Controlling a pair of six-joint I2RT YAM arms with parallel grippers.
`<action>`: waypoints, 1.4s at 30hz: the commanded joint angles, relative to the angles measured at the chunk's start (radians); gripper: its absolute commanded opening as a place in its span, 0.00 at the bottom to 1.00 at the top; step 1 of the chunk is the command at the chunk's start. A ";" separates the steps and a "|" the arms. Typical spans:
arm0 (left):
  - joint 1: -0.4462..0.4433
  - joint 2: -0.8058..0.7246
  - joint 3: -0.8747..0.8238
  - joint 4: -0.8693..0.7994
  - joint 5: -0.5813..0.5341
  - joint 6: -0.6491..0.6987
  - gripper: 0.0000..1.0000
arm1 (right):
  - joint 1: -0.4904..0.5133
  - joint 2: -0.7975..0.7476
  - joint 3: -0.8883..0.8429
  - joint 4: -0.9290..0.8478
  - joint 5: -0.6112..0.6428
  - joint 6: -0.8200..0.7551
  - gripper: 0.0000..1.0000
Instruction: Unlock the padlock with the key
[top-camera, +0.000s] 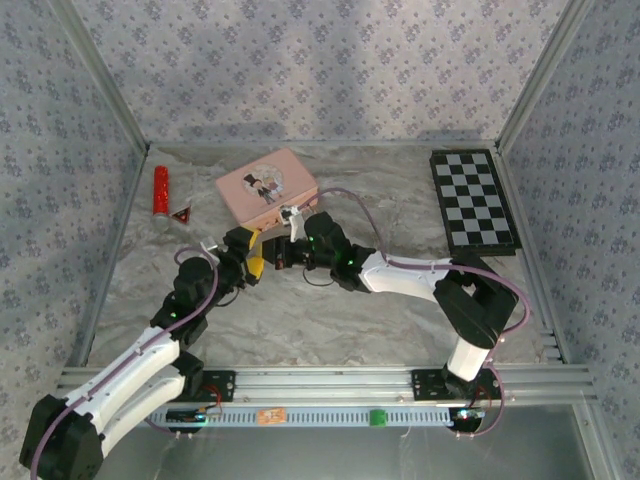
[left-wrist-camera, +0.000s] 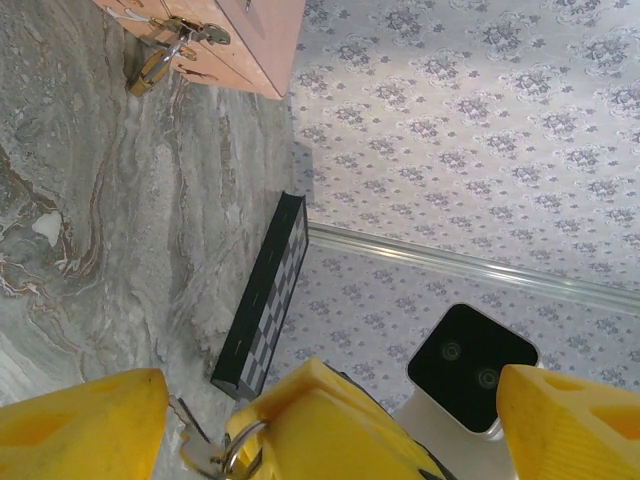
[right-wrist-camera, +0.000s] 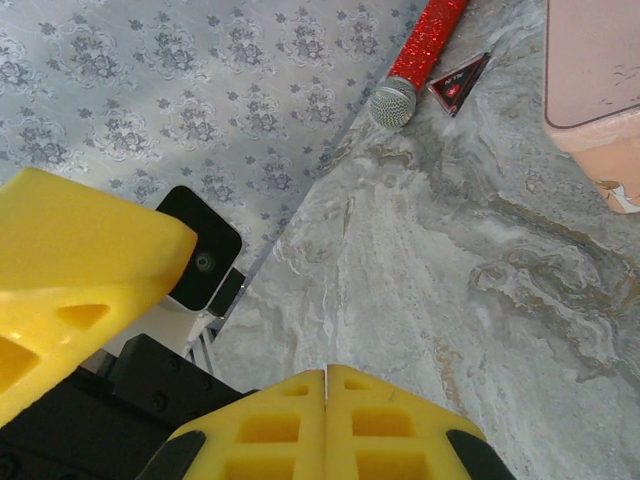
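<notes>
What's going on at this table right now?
Two robot arms meet in front of the pink tin. The left gripper stands open around the shut right gripper. A key ring shows beside them, but it is unclear whether the key is actually gripped. The small brass padlock hangs from the tin's clasp, and neither gripper is touching it.

key cut off by the bottom edge; pink tin cropped above.

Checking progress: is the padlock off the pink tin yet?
No, the padlock hangs from the clasp on the tin's side, in the left wrist view.
</notes>
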 joint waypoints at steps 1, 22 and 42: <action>-0.007 -0.009 0.003 0.005 -0.006 0.008 0.85 | 0.002 -0.018 -0.003 0.026 -0.014 0.008 0.00; -0.007 0.022 0.016 0.004 0.017 0.005 0.94 | 0.001 0.027 0.096 -0.020 -0.023 -0.031 0.00; -0.007 -0.001 0.017 -0.020 -0.004 0.017 0.87 | 0.016 -0.042 -0.019 -0.068 0.032 -0.075 0.00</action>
